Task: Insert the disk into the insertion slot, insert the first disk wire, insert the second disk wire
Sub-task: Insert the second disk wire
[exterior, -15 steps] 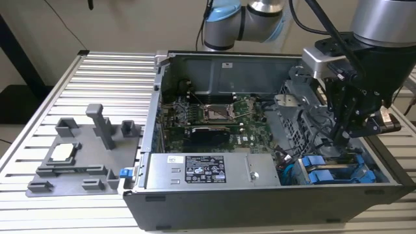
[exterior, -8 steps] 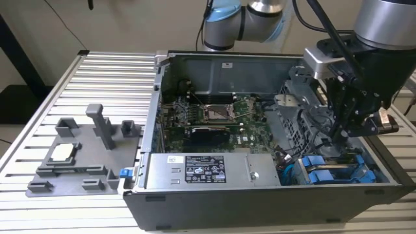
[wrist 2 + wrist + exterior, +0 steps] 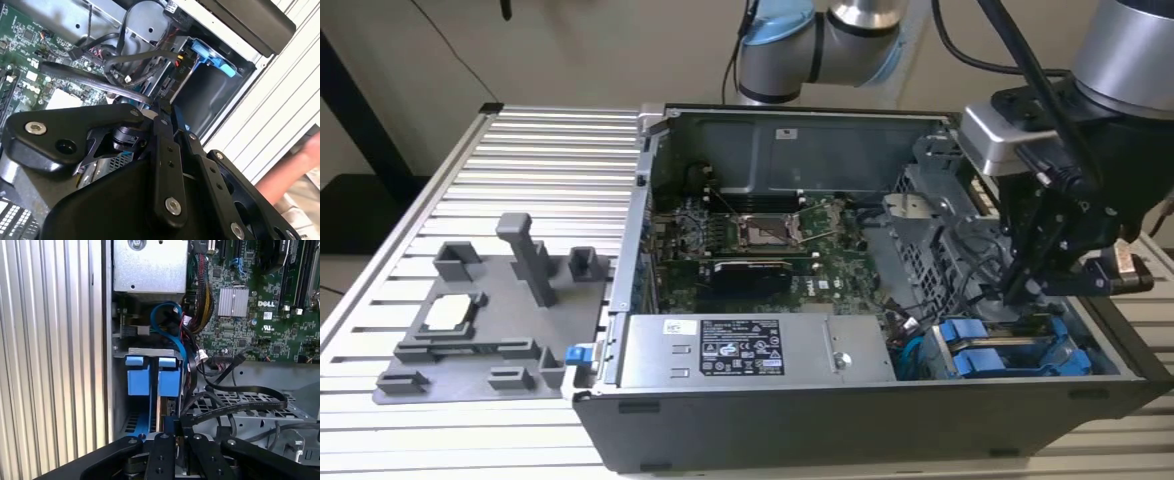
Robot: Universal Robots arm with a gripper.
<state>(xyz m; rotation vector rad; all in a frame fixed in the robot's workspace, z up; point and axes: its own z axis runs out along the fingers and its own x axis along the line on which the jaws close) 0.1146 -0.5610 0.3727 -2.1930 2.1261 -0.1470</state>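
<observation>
Gripper (image 3: 175,434) is hovering low over the drive cage; it is most likely clamping something. Just beyond it the disk (image 3: 169,382) is sitting in the insertion slot (image 3: 150,351), its blue carrier front level with the other blue carrier (image 3: 137,380) beside it, so the insertion step is looking done. Black cables (image 3: 240,400) are lying loose over the cage; wire steps are looking unfinished. Power supply (image 3: 747,350) is carrying a white printed label, motherboard (image 3: 260,300) a white logo
</observation>
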